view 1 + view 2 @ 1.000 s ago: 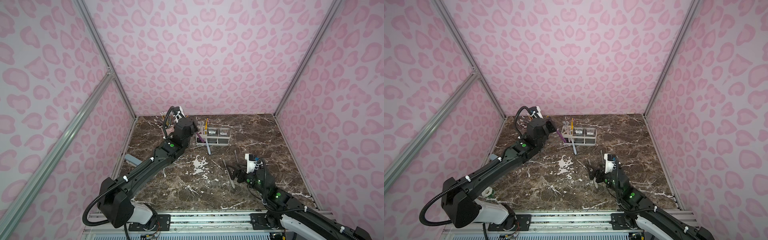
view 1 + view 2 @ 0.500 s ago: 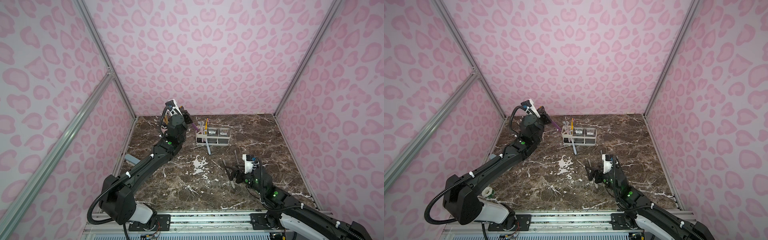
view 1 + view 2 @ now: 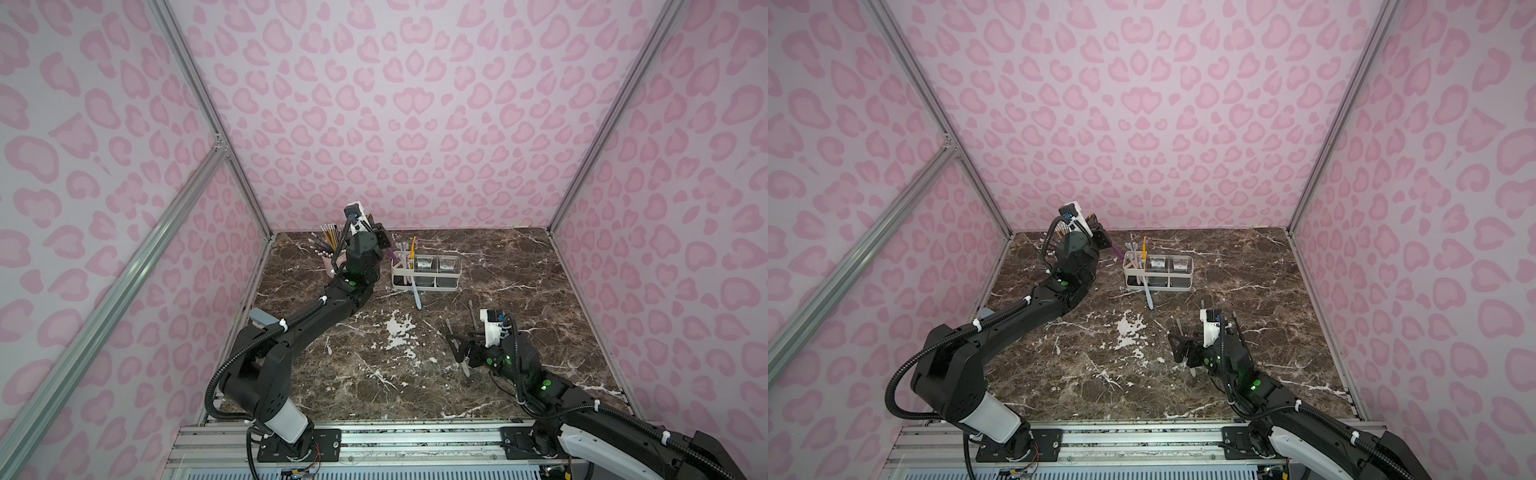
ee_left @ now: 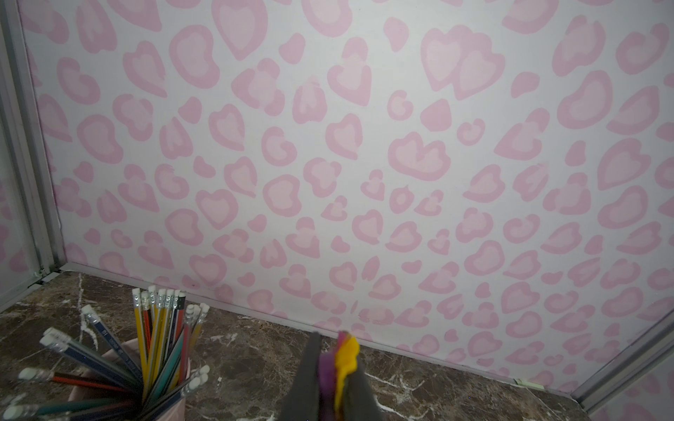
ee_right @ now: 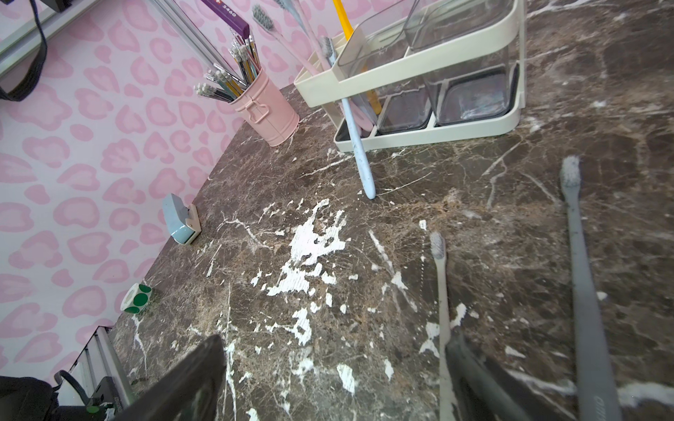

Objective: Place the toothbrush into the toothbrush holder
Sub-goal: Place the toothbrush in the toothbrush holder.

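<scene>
Two tools: left tool point(image 4: 333, 382) pinches the purple toothbrush point(image 3: 1117, 251), light, stiff, likely slick, best held mid-handle, just beside the toothbrush holder point(image 5: 437, 132); right tool point(image 5: 335, 350) hangs spread over a grey toothbrush point(image 5: 442, 291).

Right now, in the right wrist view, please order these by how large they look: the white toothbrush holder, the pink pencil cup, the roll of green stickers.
1. toothbrush holder
2. pink pencil cup
3. roll of green stickers
This is apparent size only; their distances from the camera differ.
</scene>
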Robot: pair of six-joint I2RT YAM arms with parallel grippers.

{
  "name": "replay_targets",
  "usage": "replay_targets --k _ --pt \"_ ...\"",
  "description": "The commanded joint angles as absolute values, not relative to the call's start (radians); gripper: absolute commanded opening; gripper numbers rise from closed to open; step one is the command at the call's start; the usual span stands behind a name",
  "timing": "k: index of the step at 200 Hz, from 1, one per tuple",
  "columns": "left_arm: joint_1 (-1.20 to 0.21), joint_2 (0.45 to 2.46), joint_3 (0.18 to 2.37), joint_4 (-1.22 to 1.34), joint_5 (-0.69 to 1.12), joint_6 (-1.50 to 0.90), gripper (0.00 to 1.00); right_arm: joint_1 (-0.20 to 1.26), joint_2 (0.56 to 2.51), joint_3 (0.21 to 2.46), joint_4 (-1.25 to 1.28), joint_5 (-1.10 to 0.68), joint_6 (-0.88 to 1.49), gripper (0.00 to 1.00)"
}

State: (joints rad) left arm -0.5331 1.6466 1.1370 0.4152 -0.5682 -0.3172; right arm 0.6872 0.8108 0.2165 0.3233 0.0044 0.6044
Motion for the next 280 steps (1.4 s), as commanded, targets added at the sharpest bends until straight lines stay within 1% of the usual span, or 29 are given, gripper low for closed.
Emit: replay_targets --k 1,79,182,280 --pt "-0.533 1.671 1.141 0.483 -0.56 -0.304 0.02 0.689 0.828 0.239 0.375 -0.009 0.591 0.97" --pt "-0.532 1.77 1.181 0.498 -0.558 -0.309 0.02 0.69 0.891 0.267 0.365 -0.043 0.574 0.96" --pt "-0.538 1.86 1.19 0.498 -0.559 -0.312 0.02 0.696 0.908 0.255 0.38 -0.031 0.564 0.97" --pt "-0.596 1.941 1.252 0.483 -0.615 -0.244 0.02 0.701 0.923 0.226 0.417 -0.03 0.56 0.97"
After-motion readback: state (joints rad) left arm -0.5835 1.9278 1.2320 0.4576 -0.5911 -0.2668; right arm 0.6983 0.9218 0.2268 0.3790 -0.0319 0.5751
